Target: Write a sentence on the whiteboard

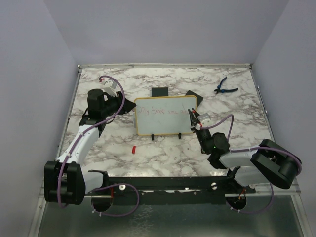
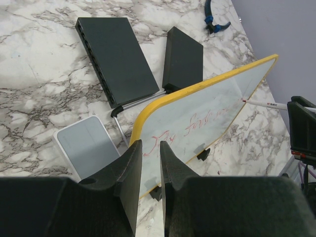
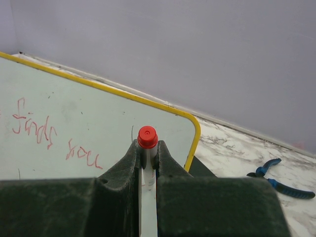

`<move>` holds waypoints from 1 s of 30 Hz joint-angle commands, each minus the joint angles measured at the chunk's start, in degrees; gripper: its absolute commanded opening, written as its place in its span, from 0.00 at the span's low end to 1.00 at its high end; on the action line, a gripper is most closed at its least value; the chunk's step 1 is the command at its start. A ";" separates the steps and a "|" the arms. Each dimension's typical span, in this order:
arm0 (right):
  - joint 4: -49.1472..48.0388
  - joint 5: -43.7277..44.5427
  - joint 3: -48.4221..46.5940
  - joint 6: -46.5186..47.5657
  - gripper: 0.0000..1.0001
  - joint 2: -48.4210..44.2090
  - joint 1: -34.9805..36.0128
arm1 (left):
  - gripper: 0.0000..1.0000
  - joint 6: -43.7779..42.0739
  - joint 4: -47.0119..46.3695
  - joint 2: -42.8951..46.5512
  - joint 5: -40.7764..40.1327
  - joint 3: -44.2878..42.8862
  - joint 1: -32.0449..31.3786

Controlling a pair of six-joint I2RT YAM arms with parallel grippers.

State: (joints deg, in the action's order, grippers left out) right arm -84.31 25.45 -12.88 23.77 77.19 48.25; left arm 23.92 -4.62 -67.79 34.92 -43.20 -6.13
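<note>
Left gripper sits near the whiteboard's left edge, jaws nearly together, nothing seen between them. Whiteboard stands mid-table on its feet. Sentence in red crosses most of it, so the writing looks nearly done, maybe a last word left. Right gripper clamps the marker, tip at the board's right end.

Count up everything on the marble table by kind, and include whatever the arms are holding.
whiteboard: 1
marker: 1
black blocks: 2
blue pliers: 1
small red piece: 1
grey pad: 1
Total: 7
</note>
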 commanded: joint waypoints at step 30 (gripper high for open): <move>-0.83 -0.15 -0.62 2.16 0.01 -3.15 -0.43 | 0.22 -0.96 -0.67 1.36 0.24 0.75 -0.37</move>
State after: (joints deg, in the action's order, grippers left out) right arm -84.77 26.28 -14.39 26.83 76.55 48.25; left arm 23.92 -4.62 -67.72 34.89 -43.20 -6.13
